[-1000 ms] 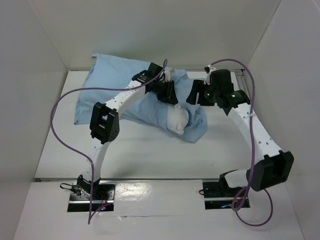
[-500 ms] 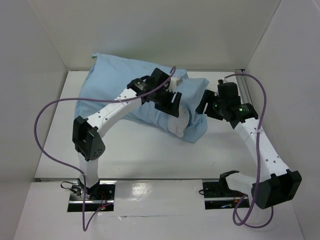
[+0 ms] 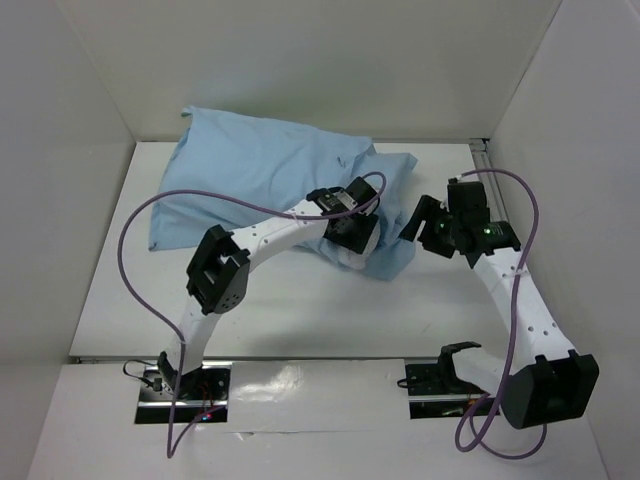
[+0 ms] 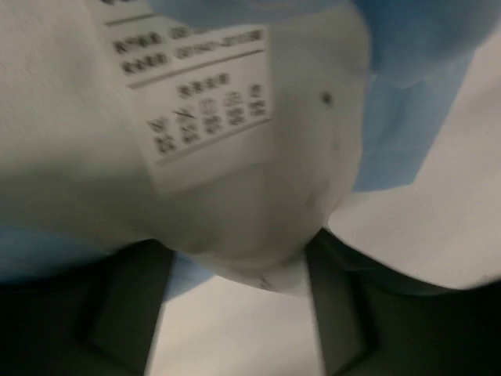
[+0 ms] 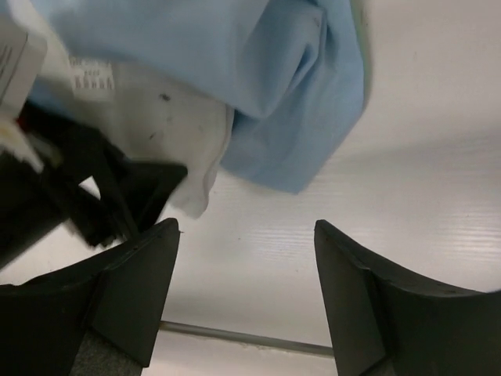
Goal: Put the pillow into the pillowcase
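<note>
The light blue pillowcase [image 3: 250, 170] lies across the back left of the table, bulging over the pillow inside it. A white corner of the pillow [image 3: 352, 262] sticks out at its near right end. My left gripper [image 3: 352, 235] hangs over that corner. In the left wrist view the gripper [image 4: 235, 266] is open, with the pillow corner [image 4: 258, 235] and its printed tag [image 4: 196, 94] reaching between the fingers. My right gripper [image 3: 415, 218] is open and empty just right of the cloth. In its own view the gripper [image 5: 246, 227] faces bare table, with the pillowcase edge [image 5: 297, 102] and pillow [image 5: 172, 117] beyond.
White walls close in the table on the left, back and right. A metal rail [image 3: 485, 150] runs along the back right corner, and another rail [image 5: 235, 337] shows in the right wrist view. Purple cables loop above both arms. The left gripper's black body [image 5: 78, 196] shows in the right wrist view.
My left gripper has moved nearer and down onto the pillow's exposed corner. My right gripper has drawn back to the right, off the cloth, and lowered.
</note>
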Controlling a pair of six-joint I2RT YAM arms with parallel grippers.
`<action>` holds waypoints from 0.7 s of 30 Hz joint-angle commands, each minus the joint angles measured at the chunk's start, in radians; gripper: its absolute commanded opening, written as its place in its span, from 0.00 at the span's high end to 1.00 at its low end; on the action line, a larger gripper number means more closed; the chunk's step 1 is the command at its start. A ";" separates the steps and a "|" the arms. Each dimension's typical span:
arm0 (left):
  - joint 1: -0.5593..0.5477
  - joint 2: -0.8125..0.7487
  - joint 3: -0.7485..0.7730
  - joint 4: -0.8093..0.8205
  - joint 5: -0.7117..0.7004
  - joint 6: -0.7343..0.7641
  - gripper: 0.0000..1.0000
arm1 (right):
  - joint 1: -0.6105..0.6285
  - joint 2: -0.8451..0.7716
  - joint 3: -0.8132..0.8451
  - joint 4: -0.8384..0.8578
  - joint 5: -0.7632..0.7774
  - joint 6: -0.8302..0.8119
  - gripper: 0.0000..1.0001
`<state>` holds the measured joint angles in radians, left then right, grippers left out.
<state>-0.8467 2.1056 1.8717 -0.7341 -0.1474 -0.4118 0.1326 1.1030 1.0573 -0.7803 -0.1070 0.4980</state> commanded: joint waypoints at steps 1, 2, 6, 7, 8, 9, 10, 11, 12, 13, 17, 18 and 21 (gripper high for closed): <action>0.063 0.066 0.078 0.062 -0.032 -0.044 0.29 | -0.007 -0.038 -0.064 0.039 -0.066 0.049 0.25; 0.096 0.077 0.087 0.062 -0.012 -0.064 0.74 | -0.007 -0.051 -0.081 0.062 -0.095 0.050 0.28; 0.184 0.019 0.093 0.053 0.106 -0.078 1.00 | 0.004 -0.060 -0.160 0.211 -0.155 0.114 0.37; 0.204 -0.002 0.093 0.053 0.190 -0.078 1.00 | 0.013 -0.049 -0.169 0.270 -0.155 0.129 0.39; 0.225 -0.025 0.081 0.062 0.236 -0.087 1.00 | 0.036 -0.040 -0.169 0.301 -0.155 0.155 0.43; 0.266 -0.048 0.081 0.062 0.280 -0.087 1.00 | 0.048 -0.019 -0.169 0.335 -0.126 0.172 0.44; 0.284 -0.068 0.070 0.071 0.343 -0.087 1.00 | 0.059 -0.006 -0.169 0.399 -0.109 0.192 0.47; 0.297 -0.097 0.070 0.071 0.368 -0.087 1.00 | 0.068 0.007 -0.169 0.439 -0.100 0.221 0.52; 0.322 -0.108 0.070 0.071 0.393 -0.087 1.00 | 0.081 0.023 -0.169 0.475 -0.079 0.240 0.58; 0.333 -0.108 0.081 0.071 0.437 -0.087 1.00 | 0.081 0.058 -0.169 0.551 -0.079 0.255 0.61; 0.362 -0.119 0.103 0.062 0.486 -0.096 1.00 | 0.110 0.187 -0.110 0.679 -0.088 0.284 0.63; 0.362 -0.110 0.115 0.062 0.486 -0.096 1.00 | 0.125 0.214 -0.086 0.691 -0.077 0.284 0.63; 0.371 -0.101 0.144 0.041 0.505 -0.096 1.00 | 0.171 0.311 -0.025 0.723 -0.057 0.284 0.63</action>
<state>-0.4725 2.0388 1.9575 -0.7109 0.2916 -0.4831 0.2588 1.3731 0.9535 -0.2005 -0.1890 0.7601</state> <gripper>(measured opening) 0.044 0.376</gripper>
